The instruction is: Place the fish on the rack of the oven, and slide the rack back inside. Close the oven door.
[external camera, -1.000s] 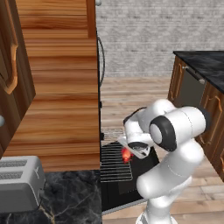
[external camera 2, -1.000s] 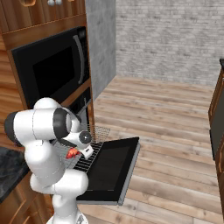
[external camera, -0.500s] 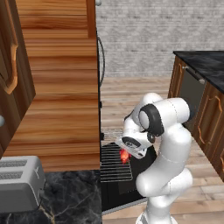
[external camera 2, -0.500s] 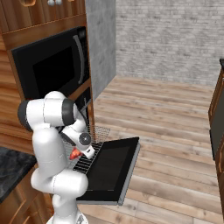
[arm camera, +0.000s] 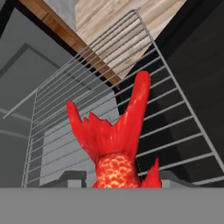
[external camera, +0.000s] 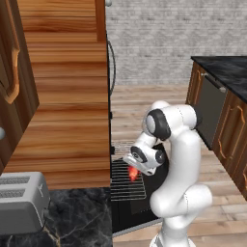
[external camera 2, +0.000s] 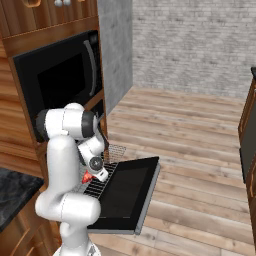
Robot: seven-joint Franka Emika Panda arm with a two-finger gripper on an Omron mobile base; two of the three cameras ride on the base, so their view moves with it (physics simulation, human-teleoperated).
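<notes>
My gripper (external camera: 133,169) is shut on the red-orange fish (external camera: 132,173), which hangs just above the silver wire rack (external camera: 126,187). The rack is pulled out of the black oven (external camera 2: 99,111) and lies over the oven door (external camera 2: 128,196), which is dropped open and flat. In the right base view the fish (external camera 2: 88,176) shows beside the hand, over the rack (external camera 2: 104,179). In the hand view the fish (arm camera: 117,139) points its tail away from me over the rack (arm camera: 175,117), with the gripper (arm camera: 119,180) around its scaly body.
A black microwave (external camera 2: 59,76) with a curved handle sits above the oven. A grey toaster (external camera: 19,203) stands on the dark counter at lower left. Dark cabinets (external camera: 217,111) line the right side. Wooden floor lies open beyond the door.
The arm's upper joints have swung upright over the base. The hand with the fish has shifted slightly left and lower over the rack.
</notes>
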